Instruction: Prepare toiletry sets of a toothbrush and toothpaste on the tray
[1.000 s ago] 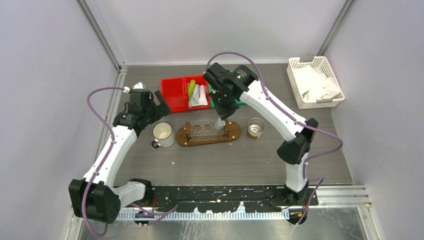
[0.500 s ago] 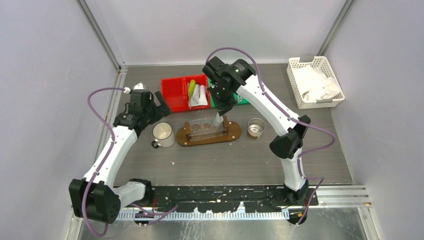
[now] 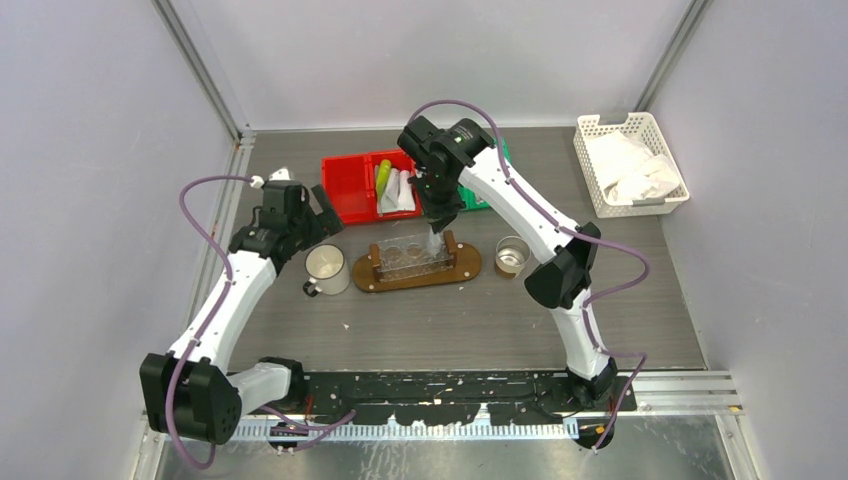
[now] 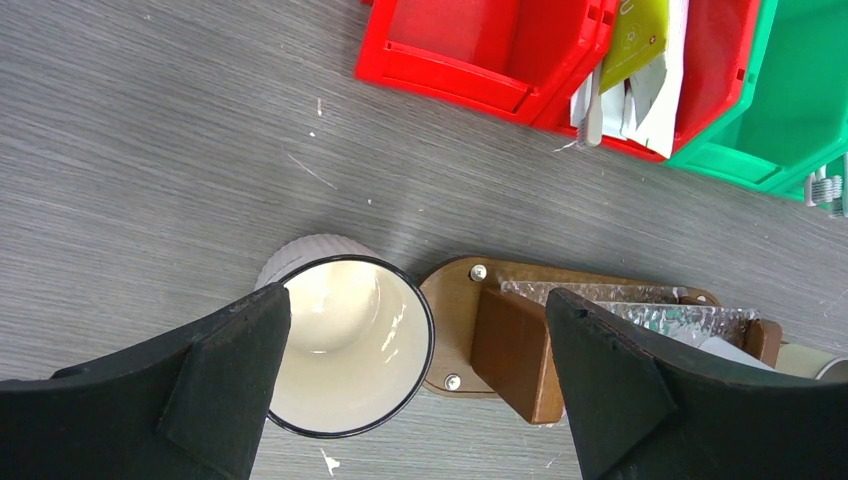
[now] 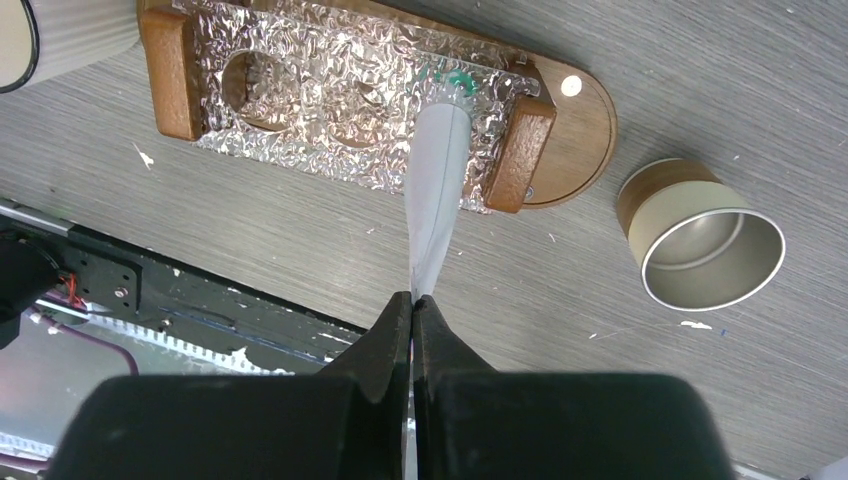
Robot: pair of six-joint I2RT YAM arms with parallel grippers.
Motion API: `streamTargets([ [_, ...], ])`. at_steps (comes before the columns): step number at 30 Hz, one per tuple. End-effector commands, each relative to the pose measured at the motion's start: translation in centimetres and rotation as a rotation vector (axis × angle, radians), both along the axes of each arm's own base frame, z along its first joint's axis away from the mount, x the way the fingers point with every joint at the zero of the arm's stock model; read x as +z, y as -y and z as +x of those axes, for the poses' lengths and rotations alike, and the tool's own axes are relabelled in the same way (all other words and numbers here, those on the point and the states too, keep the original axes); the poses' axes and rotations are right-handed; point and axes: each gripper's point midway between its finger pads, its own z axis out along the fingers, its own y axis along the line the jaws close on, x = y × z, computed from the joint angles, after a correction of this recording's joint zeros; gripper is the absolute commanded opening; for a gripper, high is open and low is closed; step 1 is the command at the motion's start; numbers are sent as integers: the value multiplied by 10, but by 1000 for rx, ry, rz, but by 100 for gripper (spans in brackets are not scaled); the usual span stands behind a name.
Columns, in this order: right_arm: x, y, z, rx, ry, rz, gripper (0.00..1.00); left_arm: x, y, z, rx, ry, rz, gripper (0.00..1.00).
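One whitish tube [image 5: 437,190] hung pinched by its flat tail in my right gripper [image 5: 412,308], long axis near-vertical, cap directly below, at the right-end hole of the tray [image 5: 578,120]; left gripper [image 4: 417,300] gaped, farther off.

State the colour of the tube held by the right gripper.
The tube is pale whitish-grey; the right wrist view shows it best.

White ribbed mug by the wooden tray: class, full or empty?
Empty: looking down into the white ribbed mug, the left wrist view shows only its bare cream inside.
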Motion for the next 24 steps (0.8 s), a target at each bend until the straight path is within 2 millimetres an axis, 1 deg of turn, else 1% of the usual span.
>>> streamTargets([
  [1, 12, -4, 7, 0, 31, 42, 1, 6, 3, 9, -23, 46, 5, 100],
  [8, 7, -7, 13, -7, 30, 41, 2, 4, 4, 9, -28, 43, 5, 100],
  [9, 7, -8, 14, -8, 31, 43, 5, 3, 4, 9, -28, 42, 5, 100],
  [11, 7, -8, 15, -8, 33, 43, 18, 3, 4, 9, -29, 41, 6, 100],
  [14, 6, -8, 19, -15, 36, 48, 27, 2, 3, 9, -29, 38, 9, 100],
  [24, 1, -10, 31, -31, 51, 60, 28, -2, 4, 10, -30, 30, 11, 100],
])
